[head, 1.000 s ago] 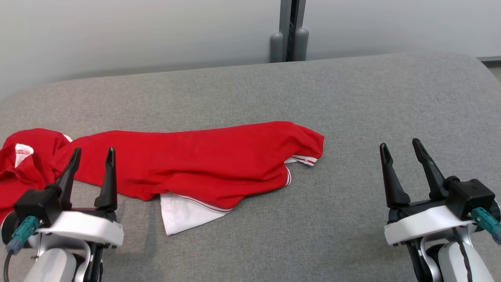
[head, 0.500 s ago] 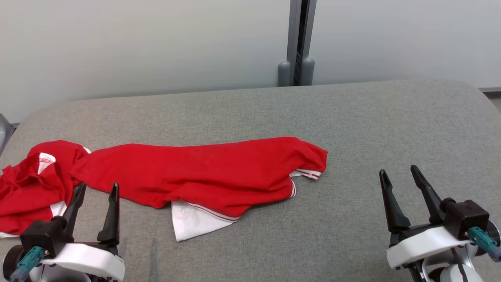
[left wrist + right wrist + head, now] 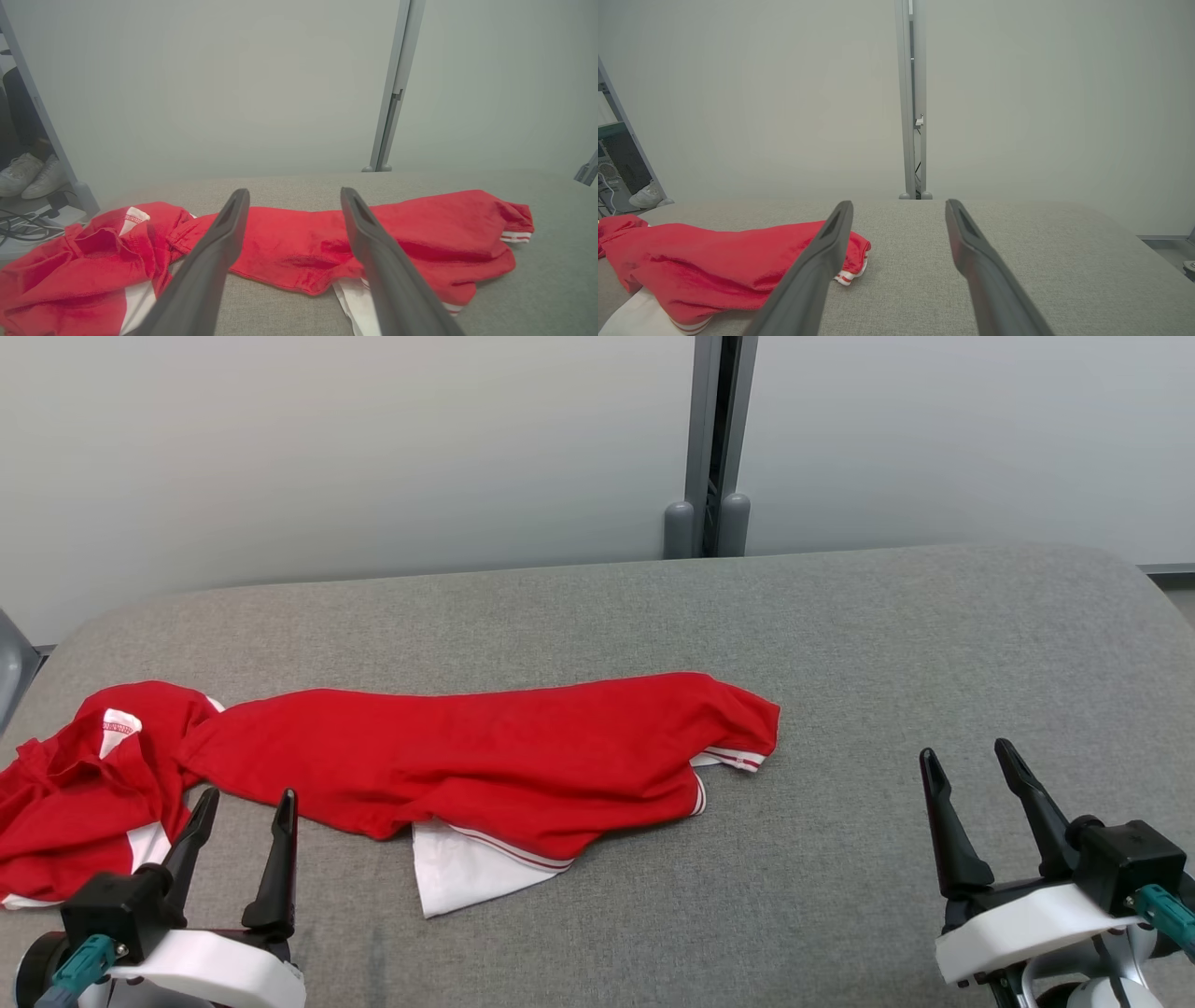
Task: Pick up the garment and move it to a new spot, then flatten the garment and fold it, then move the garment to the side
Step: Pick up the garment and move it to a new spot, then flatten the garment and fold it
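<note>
A red garment (image 3: 485,761) with white panels and striped trim lies crumpled in a long heap across the left half of the grey padded table (image 3: 840,644). Its left end is bunched near the table's left edge (image 3: 75,784). My left gripper (image 3: 245,803) hovers open just in front of the heap's left part, touching nothing. In the left wrist view the garment (image 3: 289,242) spreads beyond the open left gripper (image 3: 292,198). My right gripper (image 3: 966,761) is open at the lower right, well clear of the garment. In the right wrist view, the garment (image 3: 714,261) lies to the left of the right gripper (image 3: 899,207).
A pale wall with a grey vertical post (image 3: 714,439) stands behind the table. Bare grey surface spreads over the table's right half and far side. In the left wrist view, white shoes (image 3: 28,175) and cables (image 3: 23,226) lie on the floor past the table's left end.
The head camera has tilted up, so the whole scene sits lower in view. Both grippers have drawn back toward the near edge and stay open. The garment lies as before.
</note>
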Motion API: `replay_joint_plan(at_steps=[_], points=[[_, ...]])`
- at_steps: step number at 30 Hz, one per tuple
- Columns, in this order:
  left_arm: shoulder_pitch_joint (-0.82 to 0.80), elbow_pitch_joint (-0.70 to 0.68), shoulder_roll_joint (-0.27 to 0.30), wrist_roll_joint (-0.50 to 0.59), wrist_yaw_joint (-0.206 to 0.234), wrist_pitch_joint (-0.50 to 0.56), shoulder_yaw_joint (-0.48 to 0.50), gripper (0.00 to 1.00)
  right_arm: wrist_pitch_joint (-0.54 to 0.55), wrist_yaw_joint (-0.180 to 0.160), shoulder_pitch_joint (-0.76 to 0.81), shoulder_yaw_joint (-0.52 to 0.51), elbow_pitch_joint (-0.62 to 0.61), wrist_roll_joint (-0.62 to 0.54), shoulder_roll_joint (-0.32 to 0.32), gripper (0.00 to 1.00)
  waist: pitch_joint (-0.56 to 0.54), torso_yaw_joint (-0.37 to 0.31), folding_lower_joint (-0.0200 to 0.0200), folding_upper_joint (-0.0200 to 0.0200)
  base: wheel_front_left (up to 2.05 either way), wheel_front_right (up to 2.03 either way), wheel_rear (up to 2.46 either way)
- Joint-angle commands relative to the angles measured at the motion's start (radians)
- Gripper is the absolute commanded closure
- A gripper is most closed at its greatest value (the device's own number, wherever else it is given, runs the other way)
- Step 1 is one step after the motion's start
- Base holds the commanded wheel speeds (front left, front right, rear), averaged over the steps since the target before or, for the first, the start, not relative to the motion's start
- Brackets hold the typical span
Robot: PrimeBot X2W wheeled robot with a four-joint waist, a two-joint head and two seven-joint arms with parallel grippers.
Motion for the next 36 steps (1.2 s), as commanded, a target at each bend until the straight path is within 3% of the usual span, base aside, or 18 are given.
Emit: replay_joint_plan(at_steps=[1, 24, 31, 36], points=[[-0.001, -0.003, 0.005, -0.004, 0.006, 0.000, 0.003, 0.00, -0.001, 0.000, 0.005, -0.004, -0.003, 0.001, -0.003, 0.00, 0.001, 0.000, 0.0000, -0.0001, 0.00, 0.00, 0.00], [-0.039, -0.013, -0.003, -0.021, 0.022, -0.006, 0.006, 0.00, 0.000, 0.000, -0.011, 0.003, -0.010, -0.006, 0.004, 0.00, 0.016, 0.026, 0.0000, -0.0001, 0.00, 0.00, 0.00], [-0.079, -0.011, -0.013, -0.036, 0.006, -0.025, 0.015, 0.00, 0.029, 0.000, -0.054, 0.160, -0.001, -0.020, -0.024, 0.00, 0.040, 0.100, 0.0000, -0.0001, 0.00, 0.00, 0.00], [-0.123, 0.006, -0.031, -0.041, -0.008, -0.041, 0.013, 0.00, 0.051, 0.000, -0.121, 0.360, 0.062, 0.000, -0.043, 0.00, 0.063, 0.193, 0.0000, -0.0001, 0.00, 0.00, 0.00]])
